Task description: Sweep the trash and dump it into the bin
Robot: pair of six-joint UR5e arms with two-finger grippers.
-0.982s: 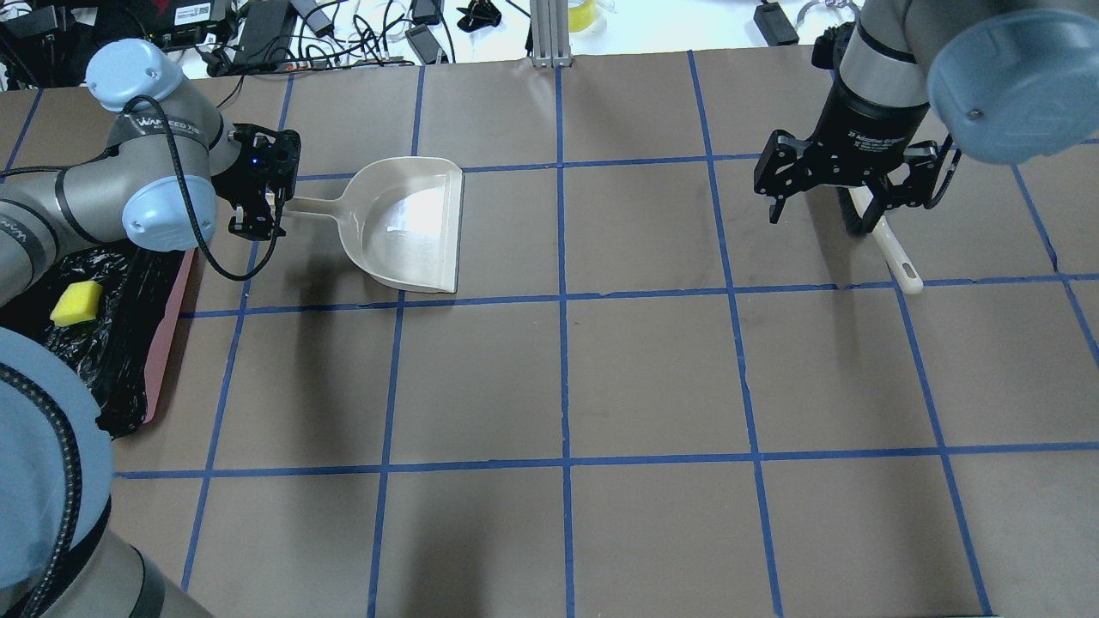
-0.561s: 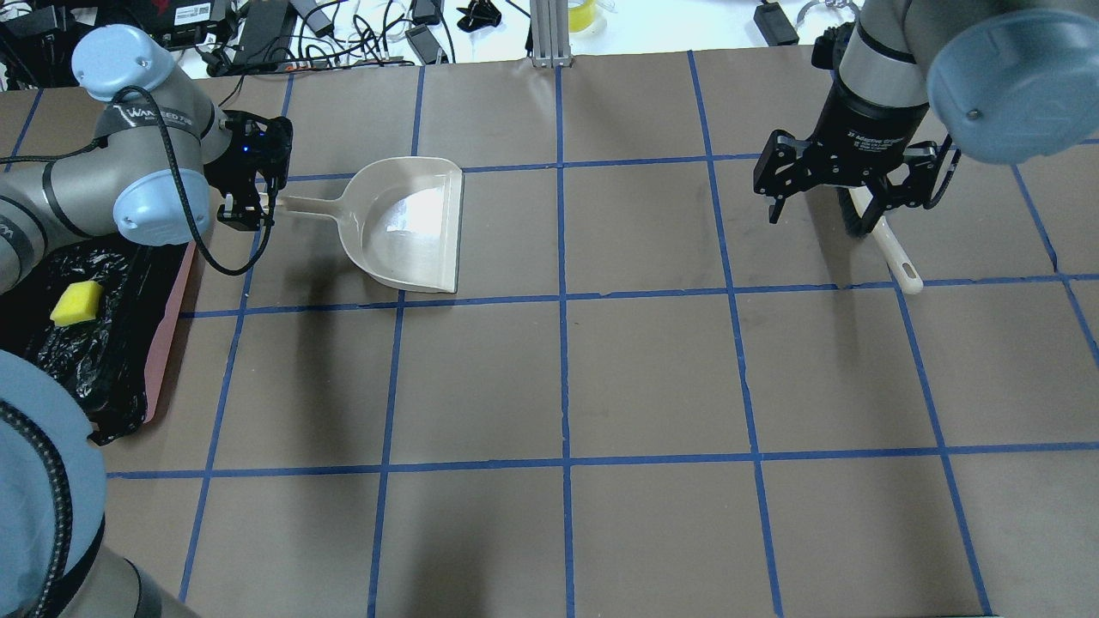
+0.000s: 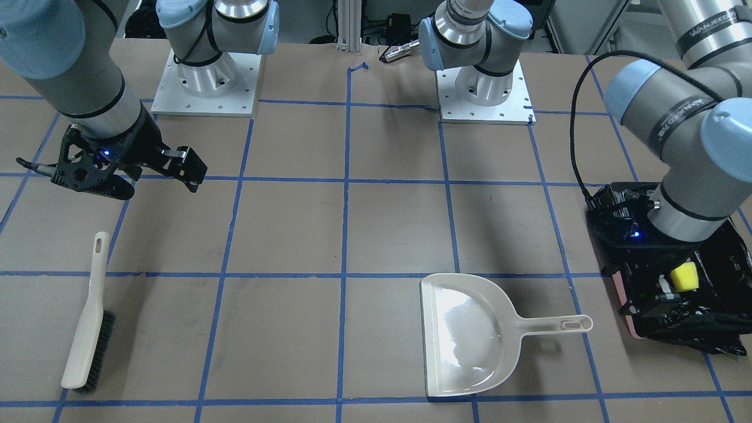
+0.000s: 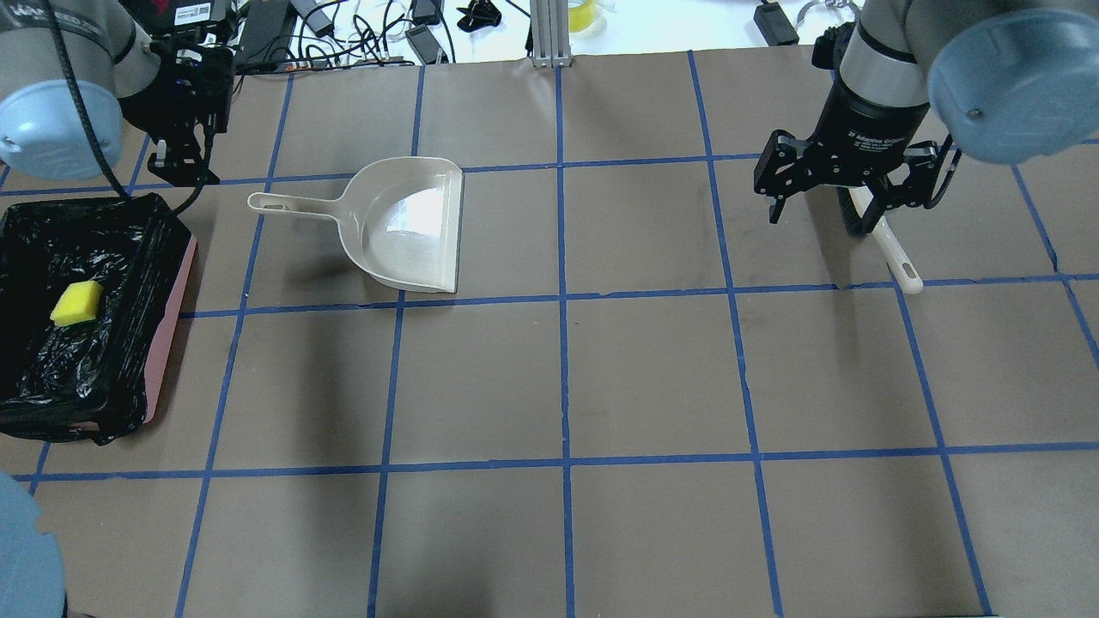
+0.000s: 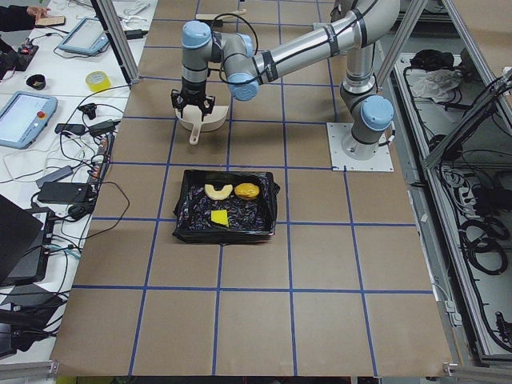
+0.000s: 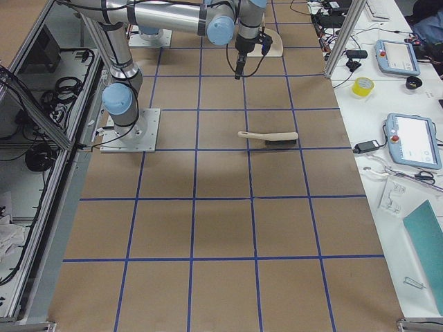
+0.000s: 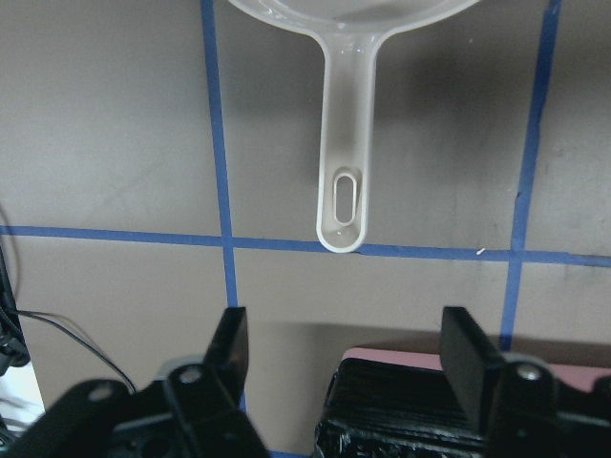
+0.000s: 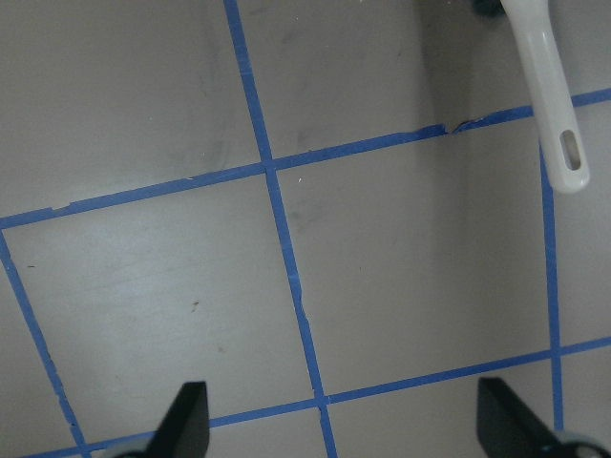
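Judged from how things lie, the sweeping and dumping look done. In the exterior left view all three pieces of trash sit inside the bin (image 4: 174,330): the croissant-like piece (image 5: 218,190) beside the potato-like lump (image 5: 246,190), and the yellow sponge (image 4: 77,302) nearer the camera on the black liner. Seen from overhead, the bin stands at the worktop's (image 4: 652,378) 9 o'clock edge. The dustpan (image 4: 403,227) lies flat and empty at about 10 o'clock from the centre, its handle pointing towards 9 o'clock, close to the bin but apart from it. The left claw (image 7: 348,363) hangs at roughly 10 o'clock from the handle's tip, by the bin's far corner. Its jaws are spread wide with nothing between them, and it touches neither handle nor liner. The brush (image 3: 88,329) lies on the worktop at about 2 o'clock. The right claw (image 8: 344,425) hovers above it, also wide open and empty, with the brush handle showing at the 1 o'clock corner of its wrist view. The step in hand seems to be the finish. The next move probably needs no grasp, only each arm lifting clear without snagging the crinkled liner or nudging either tool.
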